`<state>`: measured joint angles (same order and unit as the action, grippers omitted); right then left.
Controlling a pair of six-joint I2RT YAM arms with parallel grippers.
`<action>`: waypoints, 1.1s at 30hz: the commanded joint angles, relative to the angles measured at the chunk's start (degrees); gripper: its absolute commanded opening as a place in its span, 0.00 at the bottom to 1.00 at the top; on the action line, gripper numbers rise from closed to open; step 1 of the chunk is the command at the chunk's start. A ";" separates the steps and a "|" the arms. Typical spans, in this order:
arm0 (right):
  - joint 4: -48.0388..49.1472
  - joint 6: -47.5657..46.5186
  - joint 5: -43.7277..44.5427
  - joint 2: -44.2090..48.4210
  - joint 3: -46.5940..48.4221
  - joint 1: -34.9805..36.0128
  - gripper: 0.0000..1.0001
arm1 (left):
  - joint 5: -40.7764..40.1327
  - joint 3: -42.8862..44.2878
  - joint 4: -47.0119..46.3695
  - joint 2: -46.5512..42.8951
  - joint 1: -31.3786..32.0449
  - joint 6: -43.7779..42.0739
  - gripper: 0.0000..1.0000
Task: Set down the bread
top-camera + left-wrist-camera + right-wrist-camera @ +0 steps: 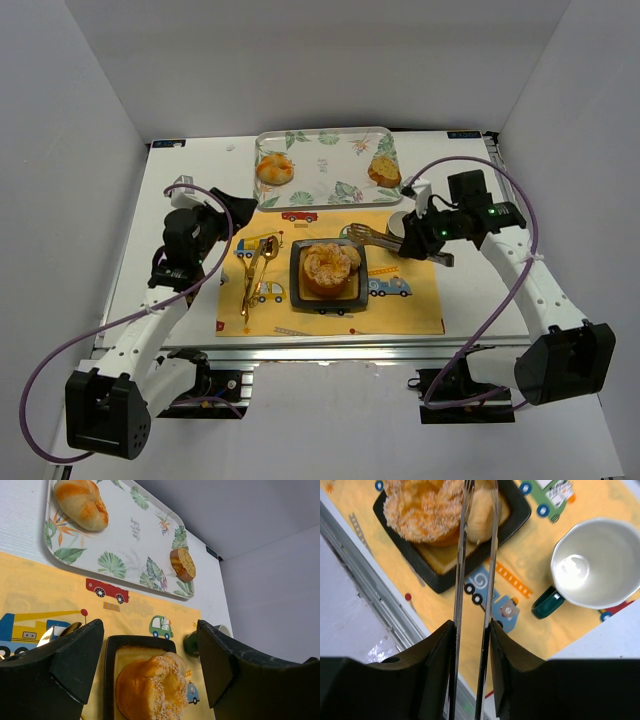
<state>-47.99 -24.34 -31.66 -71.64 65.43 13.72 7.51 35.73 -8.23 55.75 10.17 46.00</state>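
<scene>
The right claw (470, 627) is closed partway on a pair of steel tongs (461, 570), pressing the two arms toward each other. The tong tips reach straight ahead of it in the air, clear of the bread on the black plate (427, 570). Two pieces sit there: a big sugared bun (422, 505) just left of the tips and a smaller pale roll (481, 515) below them. The tips do not pinch the roll. The left claw (148, 650) gapes fully and holds nothing, with the same plate just ahead of it. Bread like this should be light, soft and easily crushed, with a crumbly sugar crust. It likely wants a gentle squeeze across its middle, low on the sides, not at a thin edge. The smooth steel arms may slip on a rounded crust, and a white mug (597, 562) stands near the tongs on their right.
</scene>
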 commanded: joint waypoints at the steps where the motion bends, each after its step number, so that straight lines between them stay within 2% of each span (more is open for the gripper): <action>1: 2.99 -1.85 -2.00 1.32 4.00 -0.09 0.38 | 0.75 1.19 -1.35 -0.11 -0.15 0.23 0.84; 5: 4.65 -2.56 -3.58 1.15 6.02 -0.09 0.30 | 1.10 1.28 -1.61 0.15 -0.15 0.23 0.83; 7: 6.67 -2.56 -2.71 1.59 7.08 -0.09 0.19 | 1.98 1.19 -2.14 0.41 -0.07 0.32 0.77; 8: 10.59 -2.21 -0.44 1.76 7.60 -0.09 0.14 | 2.85 1.01 -2.49 0.59 -0.07 0.41 0.69; 9: 12.98 -1.68 0.97 2.02 7.70 -0.79 0.04 | 3.73 0.93 -3.97 1.46 -0.07 0.93 0.45; 12: 21.16 1.74 4.49 0.72 7.87 -5.16 0.00 | 7.69 0.84 -5.65 3.31 -0.07 1.99 0.18; 13: 23.44 3.14 5.46 0.36 7.35 -6.67 0.00 | 8.39 1.19 -5.31 4.71 0.37 1.99 0.02; 14: 25.81 4.64 6.34 0.18 6.56 -8.34 0.00 | 9.01 1.62 -3.57 5.42 0.81 1.47 0.00; 15: 30.97 7.00 9.48 0.18 3.77 -10.70 0.00 | 9.10 2.67 -2.59 6.03 2.12 -0.02 0.00; 19: 45.85 6.76 23.88 0.18 -8.63 -13.00 0.00 | 8.49 4.08 1.10 9.72 6.16 -3.28 0.00; 20: 47.36 7.02 23.92 0.18 -10.65 -13.01 0.00 | 8.49 4.44 1.11 10.43 7.04 -3.72 0.02; 22: 50.44 9.30 24.54 -2.18 -13.91 -16.08 0.00 | 6.56 5.58 4.18 11.57 9.59 -5.39 0.19; 23: 51.32 10.18 25.06 -3.15 -14.88 -16.87 0.00 | 5.68 5.84 6.19 12.54 10.38 -5.83 0.38; 24: 51.94 10.71 24.98 -5.25 -15.67 -18.36 0.00 | 4.02 6.11 6.82 12.81 11.09 -6.61 0.45; 27: 55.45 11.15 25.77 -9.03 -18.93 -20.56 0.00 | 3.13 6.37 7.88 13.42 12.41 -7.32 0.61; 29: 56.77 10.11 25.51 -10.53 -20.25 -21.45 0.00 | 2.69 6.20 7.88 13.16 12.50 -7.68 0.64; 33: 53.54 5.90 22.35 -15.88 -19.90 -23.03 0.26 | 2.42 5.67 9.55 12.98 12.59 -7.85 0.65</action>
<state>2.28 -15.59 -7.84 -85.62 44.86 -8.67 11.29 39.88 -0.21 69.82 22.59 39.48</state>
